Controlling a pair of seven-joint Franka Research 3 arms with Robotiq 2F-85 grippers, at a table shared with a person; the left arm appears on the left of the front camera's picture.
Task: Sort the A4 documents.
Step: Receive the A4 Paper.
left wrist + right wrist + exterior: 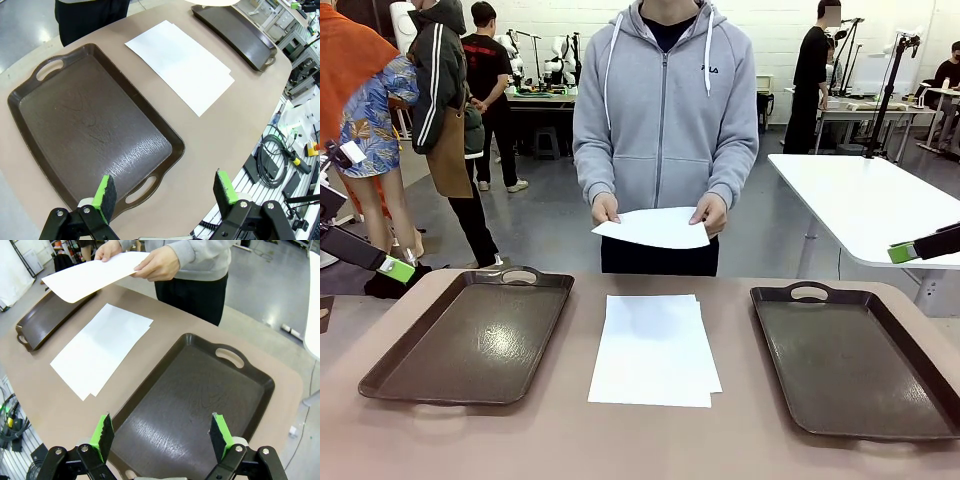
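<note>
A small stack of white A4 documents lies on the table between two dark brown trays; it also appears in the left wrist view and the right wrist view. The person at the far side holds one more sheet in both hands above the table's far edge, the same sheet seen from the right wrist. My left gripper hovers open over the near end of the left tray. Open too, my right gripper hangs above the right tray. Nothing is between either pair of fingers.
The left tray and the right tray are both bare inside. A green-padded fingertip shows at the left edge and another at the right edge. A white table stands behind on the right.
</note>
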